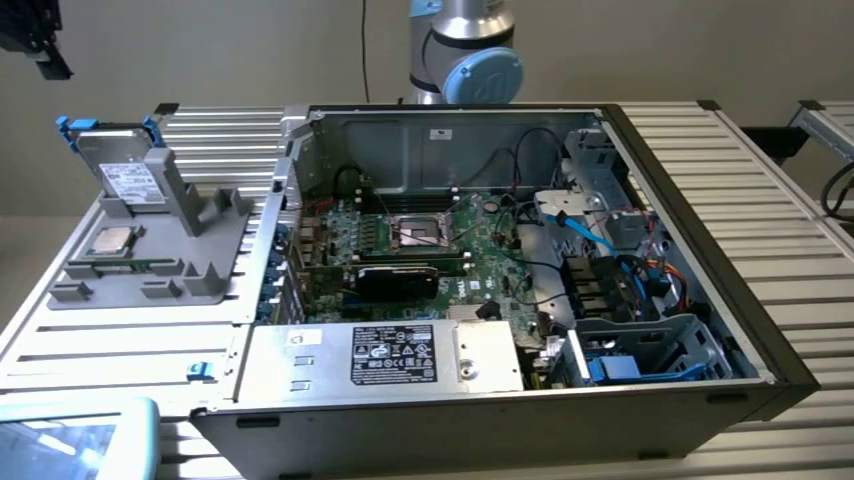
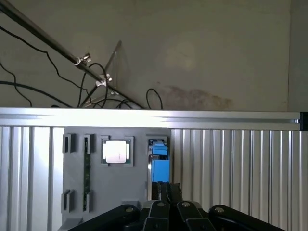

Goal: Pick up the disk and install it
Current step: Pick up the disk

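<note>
We see the claw (image 2: 166, 186) pinched shut and empty; the disk (image 2: 160, 167) stands on edge in its grey holder (image 2: 115, 187) right ahead of the tips, thin top edge running straight away from the claw.

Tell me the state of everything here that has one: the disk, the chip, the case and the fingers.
Disk, standing on edge in the holder, upright, not held.
Chip, lying flat in the holder.
Case, open, side panel off, insides exposed.
Fingers, shut, holding nothing.
</note>
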### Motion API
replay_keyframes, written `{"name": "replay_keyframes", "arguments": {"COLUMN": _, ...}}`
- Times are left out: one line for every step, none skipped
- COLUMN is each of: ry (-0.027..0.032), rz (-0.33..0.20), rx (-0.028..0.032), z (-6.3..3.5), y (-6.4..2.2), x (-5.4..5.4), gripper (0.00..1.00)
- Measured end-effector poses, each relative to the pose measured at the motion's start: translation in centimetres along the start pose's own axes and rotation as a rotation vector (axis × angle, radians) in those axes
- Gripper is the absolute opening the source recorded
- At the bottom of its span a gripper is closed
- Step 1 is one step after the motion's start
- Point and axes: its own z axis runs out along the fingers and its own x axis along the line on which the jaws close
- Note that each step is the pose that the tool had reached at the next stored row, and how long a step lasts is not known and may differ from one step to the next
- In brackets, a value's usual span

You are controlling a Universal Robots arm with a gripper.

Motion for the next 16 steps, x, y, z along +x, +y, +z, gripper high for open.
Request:
{"name": "replay_keyframes", "arguments": {"ry": 0.0000, "rz": 0.000, "rx": 0.0000, "z": 0.00, "y": 0.00, "x": 0.00, "gripper": 0.11}}
{"name": "replay_keyframes", "arguments": {"ry": 0.0000, "rz": 0.000, "rx": 0.0000, "z": 0.00, "y": 0.00, "x": 0.00, "gripper": 0.11}}
{"name": "replay_keyframes", "arguments": {"ry": -0.0001, "rz": 0.000, "rx": 0.0000, "z": 0.00, "y": 0.00, "x": 0.00, "gripper": 0.11}}
{"name": "replay_keyframes", "arguments": {"ry": -0.0001, "rz": 0.000, "rx": 0.0000, "z": 0.00, "y": 0.00, "x": 0.00, "gripper": 0.11}}
{"name": "replay_keyframes", "arguments": {"ry": 0.0000, "rz": 0.000, "rx": 0.0001, "z": 0.00, "y": 0.00, "x": 0.00, "gripper": 0.12}}
{"name": "replay_keyframes", "arguments": {"ry": -0.0001, "rz": 0.000, "rx": 0.0001, "z": 0.00, "y": 0.00, "x": 0.00, "gripper": 0.18}}
{"name": "replay_keyframes", "arguments": {"ry": -0.0001, "rz": 0.000, "rx": 0.0000, "z": 0.00, "y": 0.00, "x": 0.00, "gripper": 0.18}}
{"name": "replay_keyframes", "arguments": {"ry": 0.0000, "rz": 0.000, "rx": 0.0000, "z": 0.00, "y": 0.00, "x": 0.00, "gripper": 0.31}}
{"name": "replay_keyframes", "arguments": {"ry": 0.0000, "rz": 0.000, "rx": 0.0000, "z": 0.01, "y": 0.00, "x": 0.00, "gripper": 0.31}}
{"name": "replay_keyframes", "arguments": {"ry": -0.0001, "rz": 0.000, "rx": 0.0001, "z": 0.02, "y": 0.00, "x": 0.00, "gripper": 0.36}}
{"name": "replay_keyframes", "arguments": {"ry": -0.0001, "rz": 0.000, "rx": 0.0000, "z": 0.03, "y": 0.00, "x": 0.00, "gripper": 0.36}}
{"name": "replay_keyframes", "arguments": {"ry": -0.0001, "rz": 0.000, "rx": -0.0001, "z": 0.04, "y": 0.00, "x": 0.00, "gripper": 0.42}}
{"name": "replay_keyframes", "arguments": {"ry": -0.0001, "rz": 0.000, "rx": -0.0003, "z": 0.07, "y": -0.01, "x": 0.00, "gripper": 0.48}}
{"name": "replay_keyframes", "arguments": {"ry": 0.0003, "rz": 0.000, "rx": -0.0007, "z": 0.12, "y": -0.01, "x": 0.01, "gripper": 0.48}}
{"name": "replay_keyframes", "arguments": {"ry": 0.0019, "rz": 0.000, "rx": -0.0009, "z": 0.23, "y": -0.01, "x": 0.01, "gripper": 0.55}}
{"name": "replay_keyframes", "arguments": {"ry": 0.0044, "rz": 0.000, "rx": -0.0008, "z": 0.36, "y": -0.01, "x": 0.01, "gripper": 0.55}}
